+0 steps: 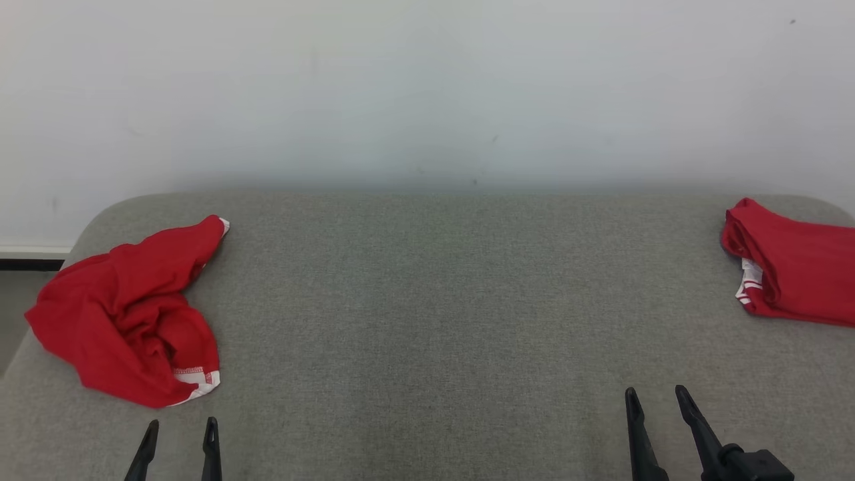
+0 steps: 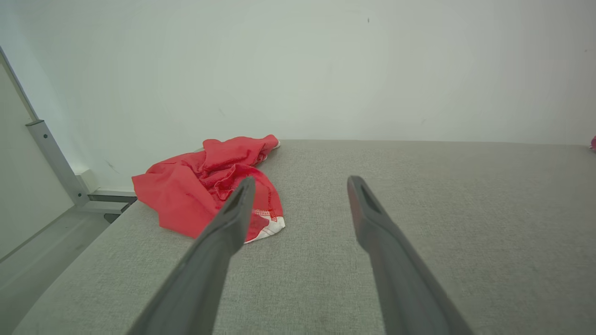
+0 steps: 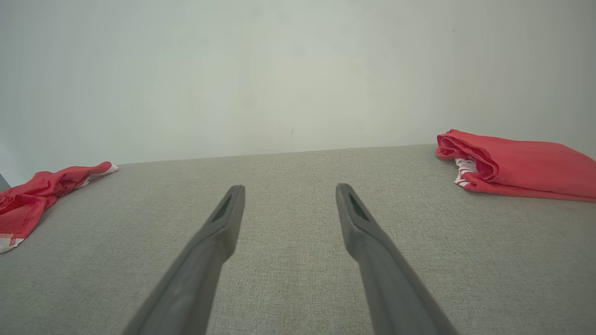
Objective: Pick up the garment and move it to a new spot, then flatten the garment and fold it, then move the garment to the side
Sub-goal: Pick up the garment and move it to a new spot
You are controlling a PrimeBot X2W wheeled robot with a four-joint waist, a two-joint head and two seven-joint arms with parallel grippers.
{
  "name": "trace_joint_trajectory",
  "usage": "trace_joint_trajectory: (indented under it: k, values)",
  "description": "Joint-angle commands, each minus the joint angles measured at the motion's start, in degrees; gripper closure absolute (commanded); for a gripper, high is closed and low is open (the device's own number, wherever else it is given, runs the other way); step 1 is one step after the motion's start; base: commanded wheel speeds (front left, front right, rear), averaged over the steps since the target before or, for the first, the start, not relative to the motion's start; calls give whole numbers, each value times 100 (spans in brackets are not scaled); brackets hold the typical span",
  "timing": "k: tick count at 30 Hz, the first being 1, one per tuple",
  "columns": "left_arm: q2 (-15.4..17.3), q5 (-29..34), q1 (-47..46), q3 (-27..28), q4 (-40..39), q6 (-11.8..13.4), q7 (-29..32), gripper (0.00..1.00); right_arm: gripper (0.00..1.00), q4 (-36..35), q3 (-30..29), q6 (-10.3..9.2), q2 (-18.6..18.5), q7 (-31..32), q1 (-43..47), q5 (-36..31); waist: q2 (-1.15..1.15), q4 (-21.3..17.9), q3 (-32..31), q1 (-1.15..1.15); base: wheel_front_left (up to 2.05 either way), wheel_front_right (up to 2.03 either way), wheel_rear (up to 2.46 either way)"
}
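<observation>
A crumpled red garment with white trim lies in a heap at the left end of the grey table. The left wrist view has the heap ahead and to the left, and the right wrist view catches it at the far left. My left gripper hovers open just in front of the heap, apart from it, its fingers spread with nothing between. My right gripper stands open over bare cloth near the front right, its fingertips empty.
A second red garment, folded flat, lies at the table's right end and shows again as a folded pile in the right wrist view. A white wall backs the table. A metal post stands beyond the left edge.
</observation>
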Motion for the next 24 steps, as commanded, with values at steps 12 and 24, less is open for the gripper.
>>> trace_joint_trajectory:
  k: [12, 24]
  values:
    - [190, -23, -11, 46, -101, 77, 166, 0, 0, 129, 33, -16, 28, -78, 49, 189, -1, 1044, 33, 0, 0, 0, 0]
    - [296, -131, 114, 182, -147, 208, 266, 0, 0, 250, 55, -16, 28, -136, 14, 250, -1, 1895, 24, 0, 0, 0, 0]
